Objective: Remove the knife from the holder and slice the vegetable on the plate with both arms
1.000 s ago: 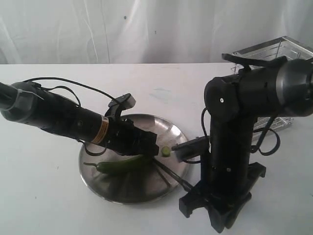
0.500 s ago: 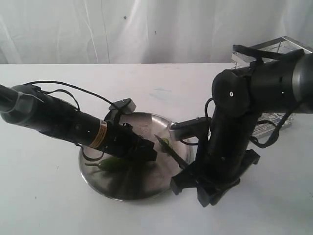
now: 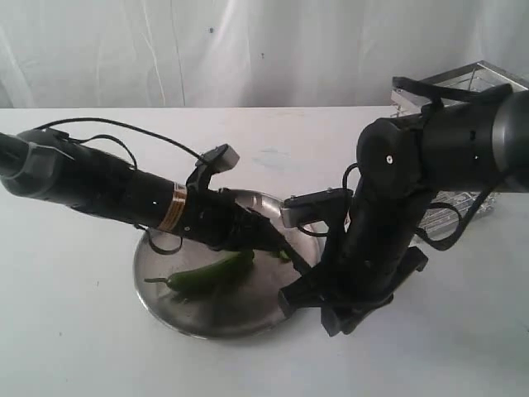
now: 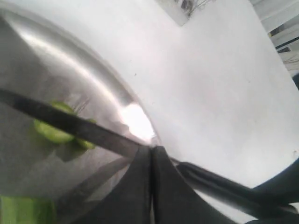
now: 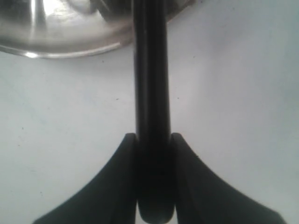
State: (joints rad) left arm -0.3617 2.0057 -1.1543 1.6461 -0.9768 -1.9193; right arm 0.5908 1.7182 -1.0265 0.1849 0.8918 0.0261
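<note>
The green chilli, the vegetable (image 3: 208, 273), lies on the steel plate (image 3: 223, 313), with small cut pieces (image 4: 52, 131) near the plate's right rim. My right gripper (image 3: 309, 289) is shut on the black handle of the knife (image 5: 152, 88). The dark blade (image 4: 70, 125) reaches over the plate and crosses the cut pieces. My left gripper (image 3: 269, 241) hovers above the chilli's right end, jaws pressed together with nothing between them (image 4: 151, 150). The wire holder (image 3: 467, 83) stands at the back right, partly hidden by the right arm.
The right arm's bulky body (image 3: 413, 182) stands between the plate and the holder. Black cables (image 3: 124, 132) loop over the left arm. A white curtain closes the back of the white table (image 3: 74, 347).
My left gripper has lifted off the chilli and shifted back and right, leaving the chilli uncovered. The right arm has swung left and moved the knife blade further back over the plate.
</note>
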